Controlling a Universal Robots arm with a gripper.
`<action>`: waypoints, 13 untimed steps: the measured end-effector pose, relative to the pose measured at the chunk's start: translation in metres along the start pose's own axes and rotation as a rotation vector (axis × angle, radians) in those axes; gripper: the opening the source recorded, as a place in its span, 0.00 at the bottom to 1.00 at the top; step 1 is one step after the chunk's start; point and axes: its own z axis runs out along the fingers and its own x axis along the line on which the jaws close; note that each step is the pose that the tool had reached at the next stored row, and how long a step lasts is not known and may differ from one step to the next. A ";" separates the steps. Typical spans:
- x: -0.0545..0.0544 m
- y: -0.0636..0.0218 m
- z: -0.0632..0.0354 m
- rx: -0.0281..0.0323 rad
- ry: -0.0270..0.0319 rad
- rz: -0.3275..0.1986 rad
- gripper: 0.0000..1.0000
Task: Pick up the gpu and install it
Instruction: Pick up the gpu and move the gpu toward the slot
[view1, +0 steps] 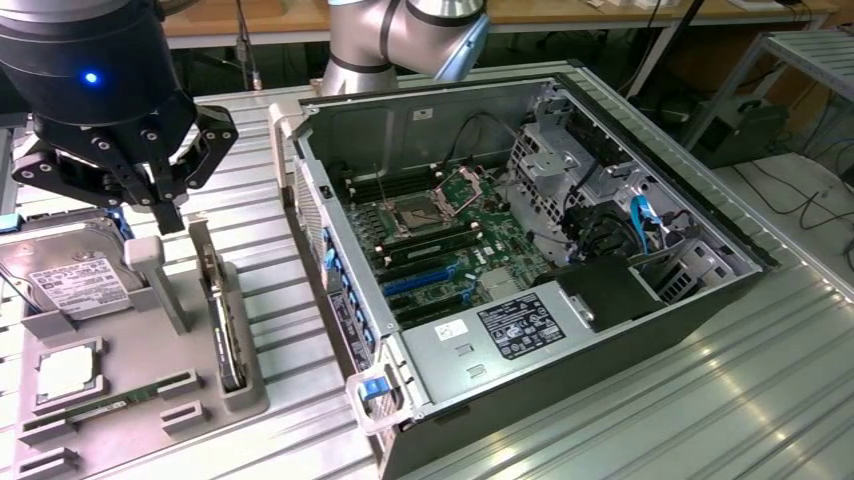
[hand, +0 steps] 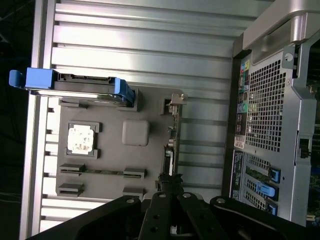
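Ribbed, silvery aluminium surface (view1: 747, 400) (hand: 140, 45) underneath, long grooves catching the light. On it, toward the exterior view's left, a matt grey moulded plastic tray (view1: 140, 430) (hand: 112, 112) with blocky slots and posts. Standing on its long edge in one slot of that tray, a thin, flat, dark gpu (view1: 227, 320) (hand: 171, 135) with a silvery metal edge, seen edge-on from the wrist as a narrow strip. In the same tray:
- a boxy silver hard drive with a white label (view1: 74, 285) (hand: 75, 86) in a bright blue plastic bracket
- a small square metal-capped processor chip (view1: 64, 370) (hand: 81, 138)
- a narrow green memory stick (view1: 114, 403) (hand: 102, 171) standing on edge between grey clips

To the exterior view's right, a large open computer case (view1: 347, 130) (hand: 270, 110): grey sheet-metal walls, perforated rear panel, green board with blue slots inside. Between tray and case, a bare strip of ribbed surface. Above the gpu's top edge, open air.

Black, linkage-built jaws pressed together, pinching nothing, fingertips (view1: 168, 215) (hand: 169, 184) pointing down. Hanging just above the tray, over the gpu, beside a grey upright post (view1: 158, 285) (hand: 135, 132). Close to the gpu's end farther from the exterior camera. From the wrist, tips in line with the card's length at one end. Contact with the gpu: cannot tell. Gpu seated in its slot, not yet lifted.
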 end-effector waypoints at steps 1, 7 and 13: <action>0.000 0.0000 0.0000 0.0000 0.0000 0.000 0.11; 0.000 0.0000 0.0000 0.0001 0.0001 0.000 0.11; 0.000 0.0000 0.0000 0.0000 0.0000 0.000 0.42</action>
